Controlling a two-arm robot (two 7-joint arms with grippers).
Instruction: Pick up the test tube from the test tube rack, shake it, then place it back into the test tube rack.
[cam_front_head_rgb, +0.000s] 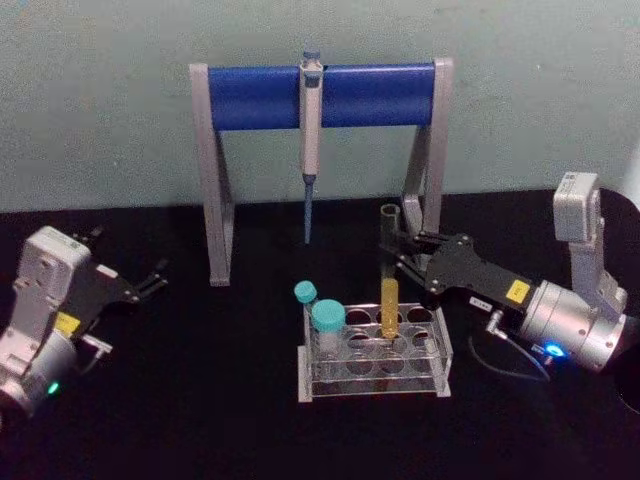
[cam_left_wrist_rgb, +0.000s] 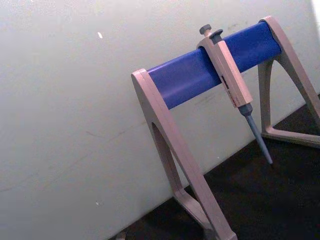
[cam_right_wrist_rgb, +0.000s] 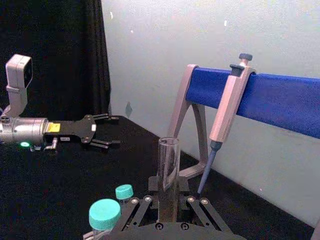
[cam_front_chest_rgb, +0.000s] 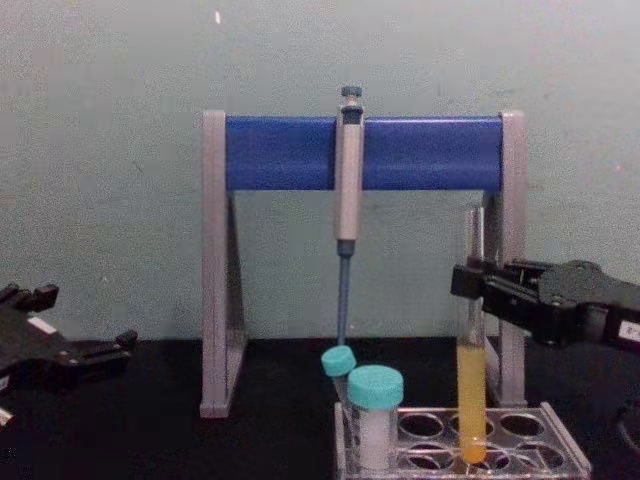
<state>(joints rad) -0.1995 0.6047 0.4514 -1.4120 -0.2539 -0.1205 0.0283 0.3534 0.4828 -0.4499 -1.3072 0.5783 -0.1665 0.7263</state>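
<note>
The test tube rack (cam_front_head_rgb: 370, 390) sits nearest, with two teal-capped tubes (cam_front_head_rgb: 327, 318) at its left end. The test tube (cam_front_head_rgb: 389, 300) is held upright at a hole to their right, and the right gripper (cam_front_head_rgb: 396, 248) pinches its upper part. The left gripper (cam_front_head_rgb: 155, 279) rests well to the left with its fingers spread. The pipette stand (cam_front_head_rgb: 322, 95) stands behind.

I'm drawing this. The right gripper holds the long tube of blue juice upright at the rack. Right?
Not quite: the liquid is yellow, not blue, as the chest view shows. The right gripper does hold the test tube, upright at the test tube rack. The left gripper idles at the left.
</note>
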